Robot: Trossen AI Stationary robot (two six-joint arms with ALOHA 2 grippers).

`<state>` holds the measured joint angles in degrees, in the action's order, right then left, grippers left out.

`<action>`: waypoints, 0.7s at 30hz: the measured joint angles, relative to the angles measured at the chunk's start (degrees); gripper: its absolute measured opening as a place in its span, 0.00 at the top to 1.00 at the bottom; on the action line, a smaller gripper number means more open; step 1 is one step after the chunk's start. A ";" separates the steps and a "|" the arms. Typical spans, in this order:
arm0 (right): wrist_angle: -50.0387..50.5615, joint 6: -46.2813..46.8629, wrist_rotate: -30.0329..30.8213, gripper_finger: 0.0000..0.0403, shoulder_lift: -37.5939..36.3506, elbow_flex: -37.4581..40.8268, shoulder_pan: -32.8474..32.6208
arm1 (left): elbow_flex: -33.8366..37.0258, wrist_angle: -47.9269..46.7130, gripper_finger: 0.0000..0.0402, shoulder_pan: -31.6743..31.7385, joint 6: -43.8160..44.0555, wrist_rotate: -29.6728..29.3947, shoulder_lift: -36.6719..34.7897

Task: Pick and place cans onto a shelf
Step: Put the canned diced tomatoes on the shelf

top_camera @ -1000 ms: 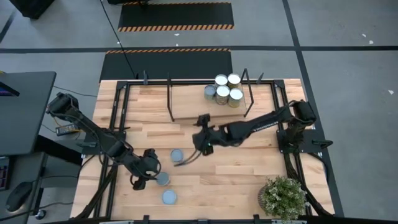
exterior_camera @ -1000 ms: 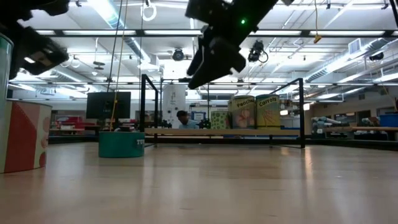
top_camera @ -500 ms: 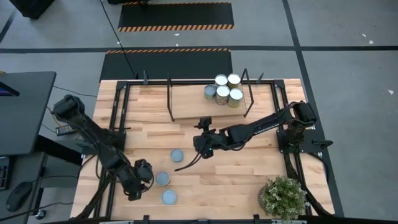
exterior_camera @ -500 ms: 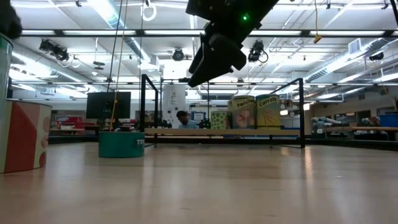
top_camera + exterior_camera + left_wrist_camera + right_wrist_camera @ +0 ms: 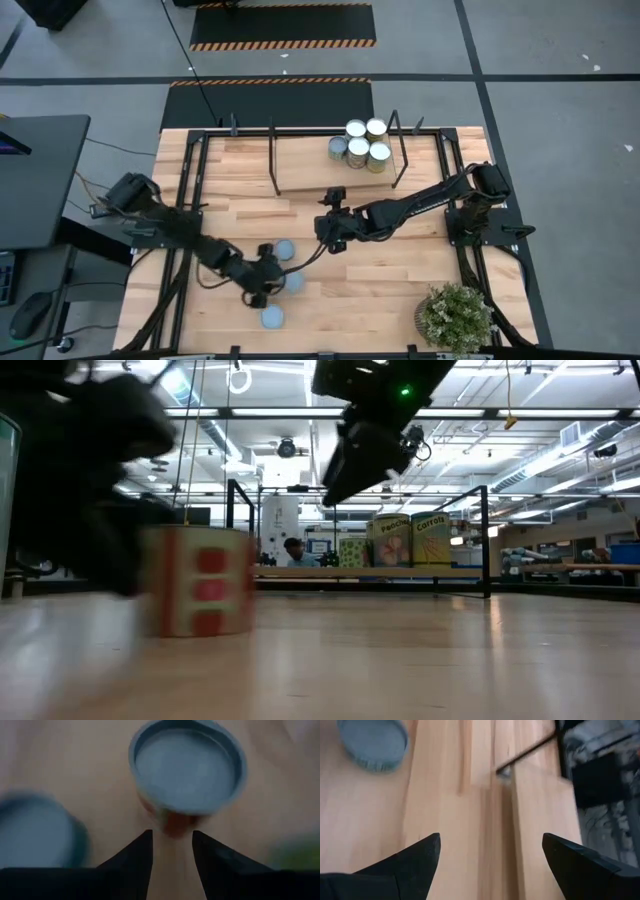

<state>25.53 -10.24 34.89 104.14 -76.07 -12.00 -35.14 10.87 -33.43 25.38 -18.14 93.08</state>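
Grey floor (image 5: pixel 560 60), striped mats (image 5: pixel 283 27), ceiling strip lights (image 5: pixel 560 455)

text: "Peaches", "Carrots" on shelf cans (image 5: pixel 430 540) | other can labels unreadable

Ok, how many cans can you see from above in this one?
8 cans. Five cluster at the shelf's right end. Three are on the tabletop: mid-table, beside the left tool, near the front edge. The cluster could hide more.
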 joint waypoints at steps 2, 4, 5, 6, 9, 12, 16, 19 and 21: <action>2.86 2.94 -0.02 0.11 -0.77 0.00 -0.46 | -0.01 6.04 0.64 2.40 -2.55 -1.29 2.29; 5.82 5.91 -0.22 0.11 -1.49 -0.02 -1.03 | 0.00 11.39 0.64 4.46 -4.87 -1.35 4.26; 6.70 7.26 -0.87 0.11 -1.71 -0.02 -1.41 | -0.02 14.17 0.64 5.33 -5.69 -1.27 5.20; 7.10 8.35 -2.13 0.11 -1.86 -0.02 -1.81 | -0.02 15.78 0.64 5.95 -6.60 -1.21 5.70; 6.92 10.73 -7.03 0.11 -1.97 -0.01 -3.23 | -0.17 18.49 0.64 7.32 -8.46 -1.18 6.47; 5.32 12.12 -11.93 0.11 -1.97 0.00 -4.56 | -0.15 18.11 0.64 7.89 -8.66 0.26 5.91; 0.58 11.86 -14.31 0.11 -1.97 0.02 -6.95 | -0.15 17.66 0.64 7.99 -8.64 4.17 5.04; -4.39 11.72 -17.35 0.11 -1.20 0.00 -8.14 | -0.15 16.05 0.64 7.82 -8.03 5.85 3.87; -5.61 11.67 -20.25 0.11 -0.43 0.13 -8.40 | -0.13 14.67 0.64 7.49 -8.03 5.94 2.40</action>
<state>19.92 1.43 14.64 103.71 -75.94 -20.40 -35.27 25.54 -25.94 17.34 -12.20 95.48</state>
